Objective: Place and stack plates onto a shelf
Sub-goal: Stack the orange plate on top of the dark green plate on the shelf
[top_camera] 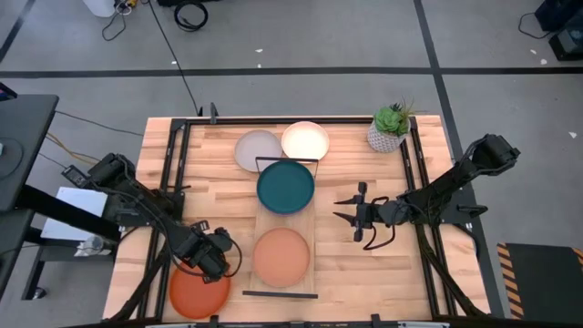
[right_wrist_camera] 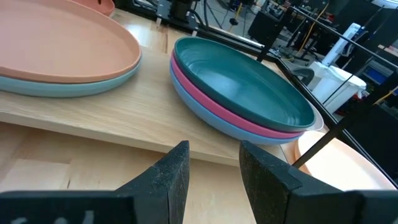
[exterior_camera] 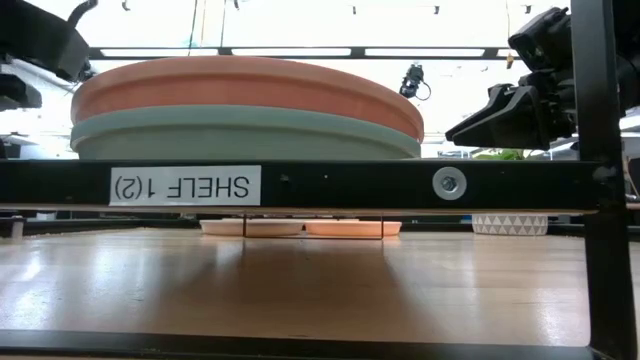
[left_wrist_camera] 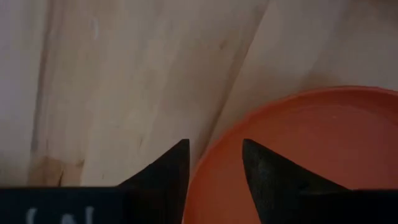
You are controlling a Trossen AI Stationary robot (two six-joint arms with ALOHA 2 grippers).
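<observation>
- Positioning the left gripper (top_camera: 211, 258) at the orange plate (top_camera: 199, 290), you are working at the near-left corner of the tabletop (top_camera: 364, 264), just beside the shelf (top_camera: 314, 232).
- In the left wrist view you are straddling the plate's rim (left_wrist_camera: 214, 140): one finger (left_wrist_camera: 165, 174) is sitting outside over bare wood, the other over the plate's inner surface. The jaws are parted by a narrow gap and are holding nothing yet.
- You are needing, in my judgement, to seat the rim fully between the fingers before closing; a shallow bite on a smooth, sloped edge is likely to slip on the lift.
- The shelf is already carrying two stacks: a peach plate (right_wrist_camera: 62, 40) on a light blue one (right_wrist_camera: 68, 86), and a dark teal plate (right_wrist_camera: 242, 81) over magenta (right_wrist_camera: 205, 99) and blue.
- The grey plate (top_camera: 257, 149) and cream plate (top_camera: 305, 140) are still waiting on the table beyond the shelf.
- You are holding the right gripper (top_camera: 357, 217) open and empty just beside the shelf; keep it clear of the left arm's carry path.
- Lifting level and clearing the wire frame (top_camera: 280, 294) is the point to be watching.
</observation>
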